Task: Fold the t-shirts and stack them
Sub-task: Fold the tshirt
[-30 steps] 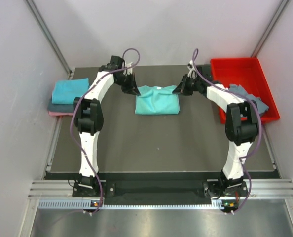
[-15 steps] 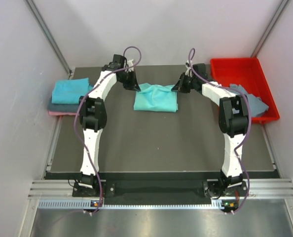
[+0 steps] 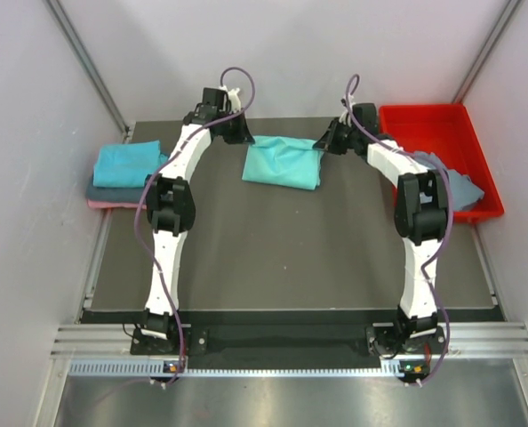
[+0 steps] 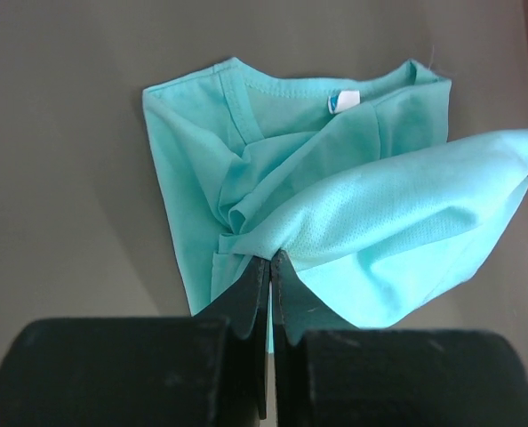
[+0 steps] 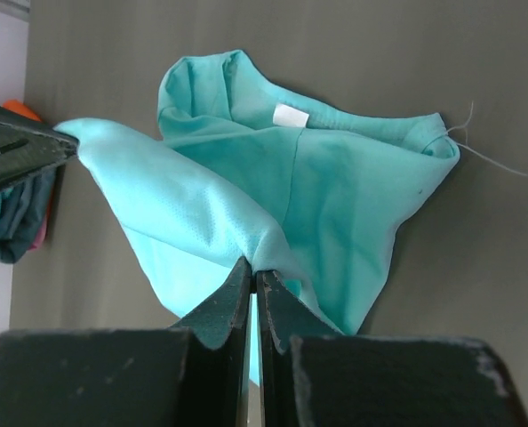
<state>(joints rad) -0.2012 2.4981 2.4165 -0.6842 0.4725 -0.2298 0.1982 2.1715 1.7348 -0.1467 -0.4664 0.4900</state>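
Observation:
A turquoise t-shirt (image 3: 282,165) lies partly folded at the back middle of the dark table. My left gripper (image 3: 244,136) is shut on its left far corner (image 4: 246,233), and my right gripper (image 3: 322,142) is shut on its right far corner (image 5: 273,249). Both hold a fold of cloth lifted off the table, stretched between them. The collar and white label (image 4: 341,100) show below the lifted fold. A folded stack (image 3: 124,175) of teal on slate grey-blue on pink shirts sits at the left edge. A grey-blue shirt (image 3: 451,181) lies crumpled in the red tray (image 3: 424,120).
The red tray stands at the back right, close to my right arm. The side walls (image 3: 33,178) close in on both sides. The dark table (image 3: 282,258) stretches toward the arm bases.
Both grippers have moved toward the far edge, carrying the shirt's held edge with them. The lifted fold now lies stretched further back.

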